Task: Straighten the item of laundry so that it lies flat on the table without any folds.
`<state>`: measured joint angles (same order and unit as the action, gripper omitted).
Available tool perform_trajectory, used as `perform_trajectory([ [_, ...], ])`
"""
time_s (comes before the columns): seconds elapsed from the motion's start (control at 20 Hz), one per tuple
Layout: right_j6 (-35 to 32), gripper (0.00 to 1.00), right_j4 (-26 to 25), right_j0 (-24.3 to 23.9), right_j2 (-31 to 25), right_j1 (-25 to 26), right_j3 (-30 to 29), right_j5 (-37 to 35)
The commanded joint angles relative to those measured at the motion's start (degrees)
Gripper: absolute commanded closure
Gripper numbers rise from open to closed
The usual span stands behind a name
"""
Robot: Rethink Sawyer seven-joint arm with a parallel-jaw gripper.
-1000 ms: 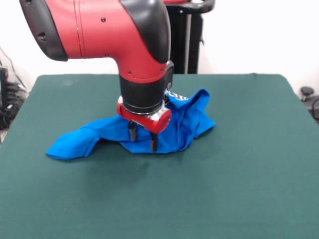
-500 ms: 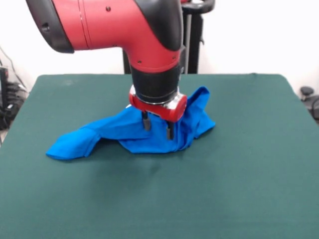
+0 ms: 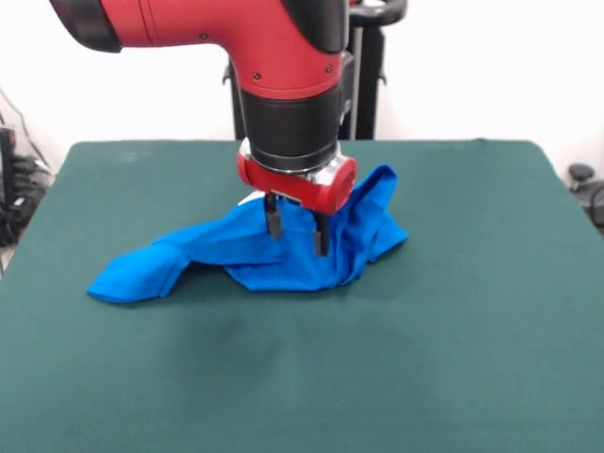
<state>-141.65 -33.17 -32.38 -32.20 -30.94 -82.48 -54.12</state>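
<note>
The item of laundry [image 3: 236, 253] is a bright blue shirt lying crumpled on the dark green table [image 3: 453, 330], with one long fold stretched toward the left and a bunched heap at the right. My gripper [image 3: 297, 232] hangs just above the middle of the heap. Its two dark fingers [image 3: 274, 219] stand apart, open, with nothing between them. The arm hides the shirt's far middle part.
A black stand [image 3: 363, 66] rises behind the table's far edge. Dark objects sit beyond the table's right side [image 3: 583, 184] and cables beyond its left side [image 3: 19, 189].
The gripper has risen off the shirt and shifted a little to the right, with its fingers still apart. The shirt has stayed where it lay.
</note>
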Motion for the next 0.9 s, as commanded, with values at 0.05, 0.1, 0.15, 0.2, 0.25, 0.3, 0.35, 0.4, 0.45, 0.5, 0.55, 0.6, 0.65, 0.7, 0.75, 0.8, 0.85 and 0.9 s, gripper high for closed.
perform_trajectory([
  [0.05, 14.15, 0.00, 0.88, 3.70, -3.35, 4.72, 1.29, -4.92],
  [0.1, 14.00, 0.00, 0.84, 3.62, -3.22, 5.28, 1.06, -4.37],
  [0.15, 13.62, 0.00, 1.21, 3.45, -3.21, 5.35, 0.51, -4.17],
  [0.2, 13.13, 0.00, 1.77, 3.31, -3.25, 5.48, 0.03, -4.06],
  [0.25, 12.56, 0.00, 2.35, 3.10, -3.34, 5.44, -0.84, -3.77],
  [0.3, 12.22, 0.00, 2.65, 3.10, -3.37, 5.42, -1.26, -3.62],
  [0.35, 12.13, 0.00, 3.20, 2.87, -3.60, 5.40, -1.98, -3.46],
  [0.4, 12.08, 0.00, 3.42, 2.90, -3.70, 5.42, -2.36, -3.20],
  [0.45, 11.51, 0.00, 3.51, 2.76, -3.73, 4.80, -4.35, -2.04],
  [0.5, 11.31, 0.00, 3.53, 2.93, -3.63, 4.71, -4.72, -1.82],
  [0.55, 10.96, 0.00, 3.44, 3.22, -3.29, 4.46, -4.94, -1.76],
  [0.6, 10.56, 0.00, 3.28, 3.58, -2.92, 4.26, -5.10, -1.62],
  [0.65, 9.97, 0.00, 3.25, 3.91, -2.49, 4.03, -5.40, -1.69],
  [0.7, 9.58, 0.00, 3.08, 4.31, -2.00, 3.86, -5.49, -2.04],
  [0.75, 9.18, 0.00, 3.06, 4.77, -1.37, 3.74, -5.46, -3.15],
  [0.8, 9.35, 0.00, 2.74, 4.86, -1.14, 3.63, -5.74, -3.27],
  [0.85, 9.53, 0.00, 2.43, 4.95, -0.92, 3.53, -6.02, -3.38],
  [0.9, 10.05, 0.00, 2.13, 4.75, -0.95, 3.56, -6.43, -3.07],
])
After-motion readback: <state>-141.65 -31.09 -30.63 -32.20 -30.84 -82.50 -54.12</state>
